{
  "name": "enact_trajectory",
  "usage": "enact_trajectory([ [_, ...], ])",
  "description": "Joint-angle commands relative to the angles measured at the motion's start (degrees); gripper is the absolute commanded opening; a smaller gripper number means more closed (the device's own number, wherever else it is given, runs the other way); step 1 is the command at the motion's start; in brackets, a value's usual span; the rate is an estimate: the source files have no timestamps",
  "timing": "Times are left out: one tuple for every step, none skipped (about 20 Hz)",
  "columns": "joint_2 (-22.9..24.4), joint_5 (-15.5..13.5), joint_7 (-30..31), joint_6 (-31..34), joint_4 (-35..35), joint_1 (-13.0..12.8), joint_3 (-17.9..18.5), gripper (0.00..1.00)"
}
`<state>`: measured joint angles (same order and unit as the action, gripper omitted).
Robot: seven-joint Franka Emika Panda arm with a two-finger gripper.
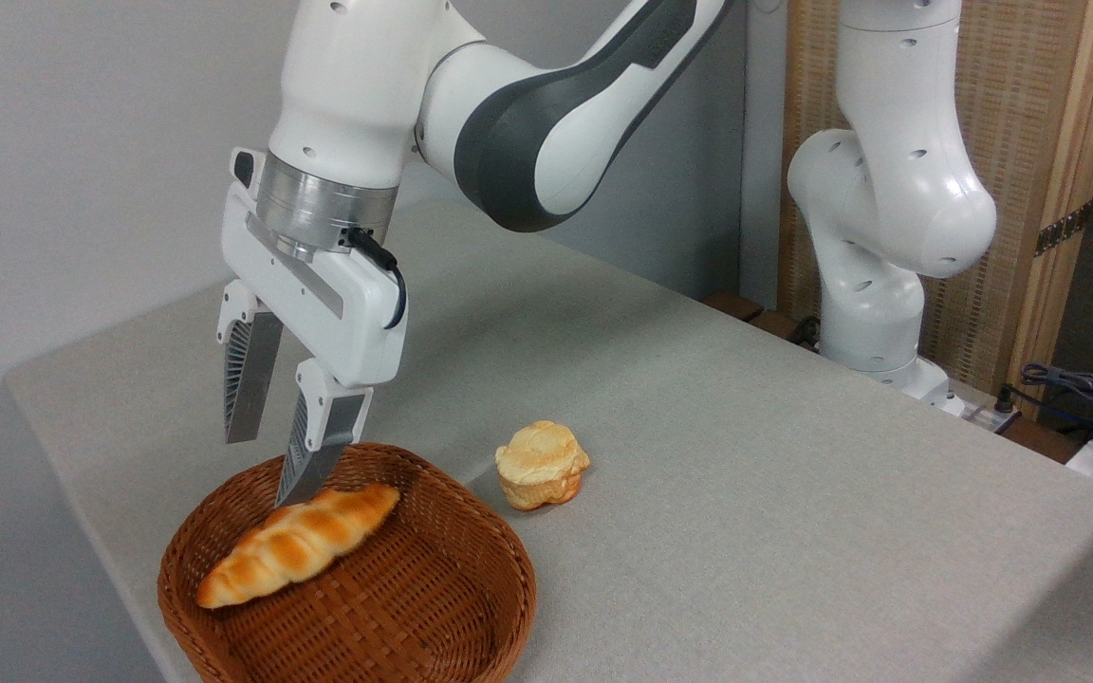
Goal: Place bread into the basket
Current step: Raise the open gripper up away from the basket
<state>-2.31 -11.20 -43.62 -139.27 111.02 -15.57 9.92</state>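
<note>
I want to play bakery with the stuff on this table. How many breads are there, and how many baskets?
Bread: 2, the long glossy golden-orange braided loaf lying in the basket, and the small round pale muffin-like bun on the table.
Baskets: 1, the shallow oval reddish-brown woven wicker basket.
Total: 3 things.

Glossy golden-orange with paler ridges is shown by the bread (295, 544). Reddish-brown woven wicker is seen on the basket (471, 607). The bun (541, 464) is coloured pale yellow, the table (746, 455) plain grey.
</note>
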Motion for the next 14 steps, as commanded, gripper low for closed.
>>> enact_trajectory([
  [-0.2, -0.8, 0.8, -0.9, -0.5, -0.4, 0.5, 1.00],
  [-0.2, -0.8, 0.9, -0.8, -0.5, -0.4, 0.5, 1.00],
  [0.1, -0.7, 1.4, -0.6, -0.5, -0.4, 0.5, 1.00],
  [0.4, -0.4, 2.7, -0.2, -0.5, -0.4, 0.6, 1.00],
  [0.7, -0.2, 4.3, 0.8, -0.6, -0.4, 0.6, 1.00],
  [1.1, 0.2, 5.3, 2.8, -0.7, -0.4, 0.5, 1.00],
  [1.3, 0.7, 5.6, 4.8, -1.2, -0.4, 0.5, 1.00],
  [1.6, 1.3, 5.6, 7.5, -1.9, -0.4, 0.5, 1.00],
  [2.1, 1.9, 5.6, 11.2, -3.1, -0.4, 0.5, 1.00],
  [2.5, 2.7, 5.6, 15.0, -4.5, -0.4, 0.5, 1.00],
  [2.6, 3.4, 5.6, 18.8, -6.0, -0.4, 0.5, 1.00],
  [2.5, 4.3, 5.6, 22.3, -7.2, -0.5, 0.5, 1.00],
  [2.6, 5.5, 5.7, 25.1, -7.8, -0.5, 0.3, 1.00],
  [2.7, 6.0, 5.9, 27.2, -8.1, -0.5, 0.2, 1.00],
])
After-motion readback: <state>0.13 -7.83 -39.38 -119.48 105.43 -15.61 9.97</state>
